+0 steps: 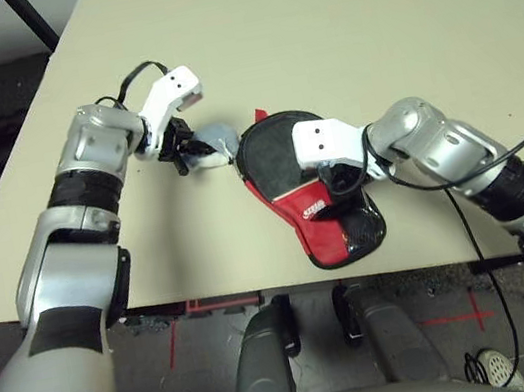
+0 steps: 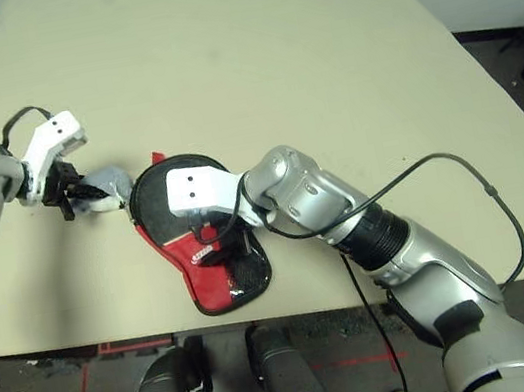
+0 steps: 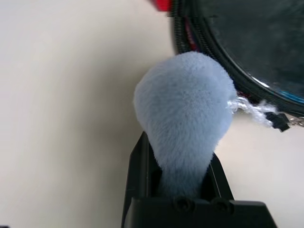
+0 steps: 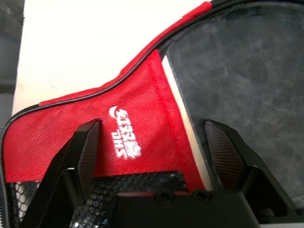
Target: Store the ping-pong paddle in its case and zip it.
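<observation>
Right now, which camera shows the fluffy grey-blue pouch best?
The left wrist view: the pouch shows large there, pinched in the shut left gripper, a string running from it toward the case. Both eye views show it small, between that gripper and the case. The right wrist view shows the case and paddle instead.

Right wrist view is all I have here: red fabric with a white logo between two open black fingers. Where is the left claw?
Observer: The left claw is beside the black and red paddle-shaped fabric case, shut on a small grey-blue fluffy pouch.
Operator: Is that pouch tied to the case?
Observer: A white string runs from the pouch to the case's black edge zipper.
Operator: And where on the table is the case?
Observer: It lies near the front edge of the beige table, with the open right claw over it.
</observation>
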Controlling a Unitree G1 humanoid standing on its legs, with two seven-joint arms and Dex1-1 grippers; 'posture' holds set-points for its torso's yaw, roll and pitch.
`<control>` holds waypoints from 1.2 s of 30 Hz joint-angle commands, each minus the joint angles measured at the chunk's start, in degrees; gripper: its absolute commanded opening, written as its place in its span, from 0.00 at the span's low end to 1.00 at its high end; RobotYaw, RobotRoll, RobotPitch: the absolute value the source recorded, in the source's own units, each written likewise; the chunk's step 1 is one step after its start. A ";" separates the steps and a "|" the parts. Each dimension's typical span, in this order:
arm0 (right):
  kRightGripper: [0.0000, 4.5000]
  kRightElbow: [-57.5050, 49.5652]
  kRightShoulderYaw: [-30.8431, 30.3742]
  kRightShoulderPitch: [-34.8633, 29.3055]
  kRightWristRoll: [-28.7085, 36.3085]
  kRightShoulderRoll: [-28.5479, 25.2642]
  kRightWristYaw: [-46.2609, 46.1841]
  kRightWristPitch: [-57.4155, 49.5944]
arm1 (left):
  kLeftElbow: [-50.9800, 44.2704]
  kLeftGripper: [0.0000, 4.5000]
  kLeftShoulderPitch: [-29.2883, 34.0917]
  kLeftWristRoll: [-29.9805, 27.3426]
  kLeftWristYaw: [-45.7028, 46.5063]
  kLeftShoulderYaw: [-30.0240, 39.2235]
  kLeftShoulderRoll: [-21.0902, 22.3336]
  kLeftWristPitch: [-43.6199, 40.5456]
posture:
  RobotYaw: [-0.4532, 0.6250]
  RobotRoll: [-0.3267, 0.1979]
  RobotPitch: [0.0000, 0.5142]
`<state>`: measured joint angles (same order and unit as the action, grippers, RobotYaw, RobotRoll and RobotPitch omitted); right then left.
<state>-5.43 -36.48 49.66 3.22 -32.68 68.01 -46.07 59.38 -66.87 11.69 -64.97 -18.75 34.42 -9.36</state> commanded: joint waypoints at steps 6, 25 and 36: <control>1.00 0.88 -1.98 -2.46 0.11 0.71 0.73 -2.00 | 13.71 0.08 -4.26 8.80 23.89 -2.51 -6.20 5.56 | 0.32 0.62 0.56; 1.00 8.26 3.30 -1.51 -1.46 4.65 -2.90 0.62 | 15.88 0.53 -8.80 2.83 33.92 9.29 -11.63 9.38 | 0.32 0.62 0.62; 1.00 9.03 4.55 -0.06 -2.09 3.53 -1.67 1.88 | 10.28 1.00 -8.50 -3.57 13.78 13.96 -7.93 1.71 | 0.33 0.62 0.58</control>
<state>0.83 -31.29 50.33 2.40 -27.90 67.45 -42.91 70.90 -76.40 8.37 -48.27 -4.49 25.30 -6.03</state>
